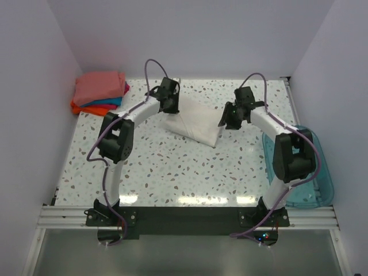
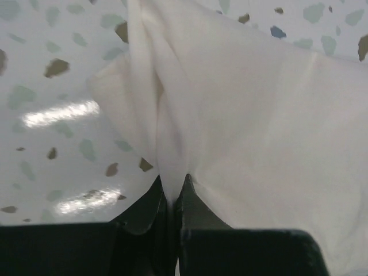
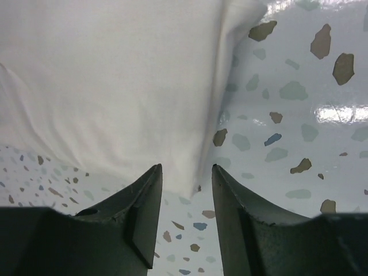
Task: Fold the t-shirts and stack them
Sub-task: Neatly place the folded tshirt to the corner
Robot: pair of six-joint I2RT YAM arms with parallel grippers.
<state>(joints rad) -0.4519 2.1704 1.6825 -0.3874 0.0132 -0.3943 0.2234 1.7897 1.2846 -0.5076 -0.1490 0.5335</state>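
shirts already folded sit in the back left corner of the table point(image 1: 172, 167): a stack of folded t-shirts point(image 1: 100, 92), salmon-pink on top with teal and orange under it, well apart from the work. moving right, the left gripper point(image 1: 168, 99) is at the far left edge of the white t-shirt point(image 1: 192, 121), and its wrist view shows the jaws pressed together on a ridge of the cloth, pinching it. the shirt lies folded into a compact slab near the middle of the table, between the two arms; no print shows on it. at its right-hand corner the right gripper point(image 1: 230, 119) has its jaws spread, with the tip of the cloth right at the gap but not clamped. to my eye the second hold is the thing to get right: ease forward so every layer sits well between the jaws before closing, or only the top layer comes up and the fold opens. then lift both sides level and carry it over to the pile without dragging. the teal bin point(image 1: 322, 184) at the far right plays no part.
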